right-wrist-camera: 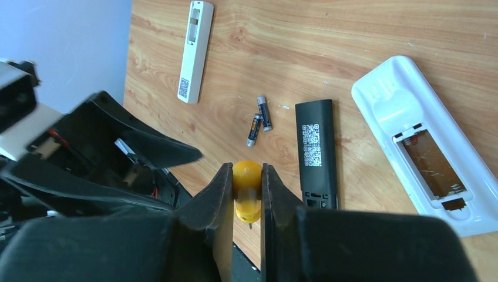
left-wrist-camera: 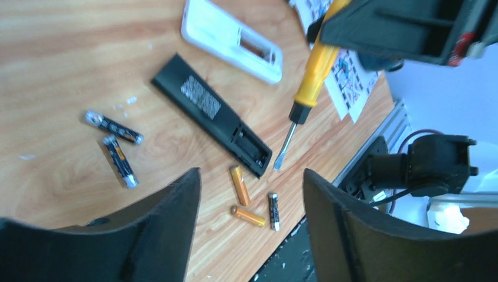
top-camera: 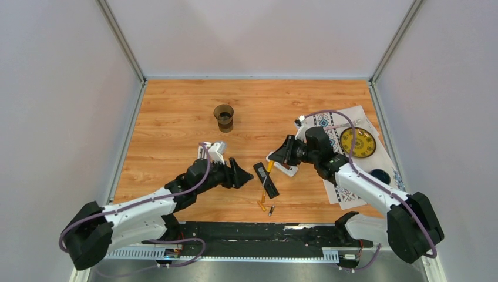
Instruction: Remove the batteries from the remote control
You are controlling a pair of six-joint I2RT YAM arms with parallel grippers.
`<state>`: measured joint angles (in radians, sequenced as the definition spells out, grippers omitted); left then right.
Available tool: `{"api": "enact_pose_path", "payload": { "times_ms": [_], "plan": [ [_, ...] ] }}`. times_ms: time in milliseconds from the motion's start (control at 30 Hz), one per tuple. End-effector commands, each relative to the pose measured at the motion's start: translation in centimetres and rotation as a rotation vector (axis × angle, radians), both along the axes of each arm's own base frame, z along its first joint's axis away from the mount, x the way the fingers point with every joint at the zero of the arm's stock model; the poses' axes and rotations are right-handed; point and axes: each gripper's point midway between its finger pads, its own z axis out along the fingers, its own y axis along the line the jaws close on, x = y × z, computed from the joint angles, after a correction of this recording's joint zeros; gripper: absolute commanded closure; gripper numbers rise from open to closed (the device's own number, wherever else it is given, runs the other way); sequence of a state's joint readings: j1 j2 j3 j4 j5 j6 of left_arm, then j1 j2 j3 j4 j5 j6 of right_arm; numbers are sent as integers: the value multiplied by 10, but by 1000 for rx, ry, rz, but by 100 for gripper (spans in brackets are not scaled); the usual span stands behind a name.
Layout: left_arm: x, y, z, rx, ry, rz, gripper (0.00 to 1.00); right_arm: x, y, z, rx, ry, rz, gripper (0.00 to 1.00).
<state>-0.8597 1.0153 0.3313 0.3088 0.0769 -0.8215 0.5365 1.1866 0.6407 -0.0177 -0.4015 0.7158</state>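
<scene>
wooden table (top-camera: 176,117) — left gripper (left-wrist-camera: 251,173) agape, right gripper (right-wrist-camera: 246,169) tight on screwdriver (left-wrist-camera: 317,70), batteries (left-wrist-camera: 241,185) loose

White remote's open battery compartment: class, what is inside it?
The white plastic remote lies back-up with its compartment uncovered: a bare brownish floor, no cells. The small dark slot at its end cannot be seen into.

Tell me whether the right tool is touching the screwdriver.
Touching. The right wrist view shows the right tool clamped on the screwdriver, with no gap at its yellow handle.
</scene>
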Motion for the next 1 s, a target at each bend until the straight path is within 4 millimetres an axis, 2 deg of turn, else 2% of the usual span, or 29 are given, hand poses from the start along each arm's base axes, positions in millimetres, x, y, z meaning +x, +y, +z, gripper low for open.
{"api": "enact_pose_path", "payload": {
  "times_ms": [0, 33, 67, 100, 167, 267, 300, 333, 400, 433, 467, 533, 567, 767, 967],
  "plan": [
    [1, 22, 19, -76, -26, 42, 20, 4, 0, 20, -8, -65, 8, 100],
    [1, 25, 23, -100, -32, 50, 12, 3, -2, 19, -17, -61, 5, 100],
    [-1, 30, 19, -118, -18, 65, 8, 3, -3, 19, -22, -64, 3, 100],
    [3, 36, 33, -165, -56, 86, 5, 4, -4, 20, -26, -71, 0, 100],
    [2, 44, 31, -185, -67, 108, 0, 4, -8, 19, -47, -78, -7, 100],
    [2, 54, 39, -181, -119, 128, 0, 2, -14, 13, -81, -72, -6, 100],
    [0, 59, 33, -146, -105, 135, 0, 2, -16, 12, -87, -71, -9, 100],
    [2, 62, 38, -130, -116, 145, 0, -1, -19, 7, -102, -53, -6, 100],
    [0, 69, 31, -58, -115, 145, 0, -1, -26, -1, -127, -37, -13, 100],
    [1, 72, 34, -33, -115, 155, 0, -5, -31, -8, -142, -15, -16, 100],
    [-1, 77, 27, 17, -106, 152, 0, -5, -36, -12, -151, -4, -26, 100],
    [1, 80, 32, 42, -120, 161, 0, -11, -45, -26, -173, 34, -35, 100],
    [0, 84, 29, 75, -117, 159, 0, -11, -50, -30, -180, 49, -49, 100],
    [3, 88, 37, 136, -140, 157, 0, -21, -83, -67, -231, 162, -151, 100],
    [5, 83, 38, 162, -129, 128, 2, -24, -100, -94, -264, 261, -212, 100]
  ]
}}
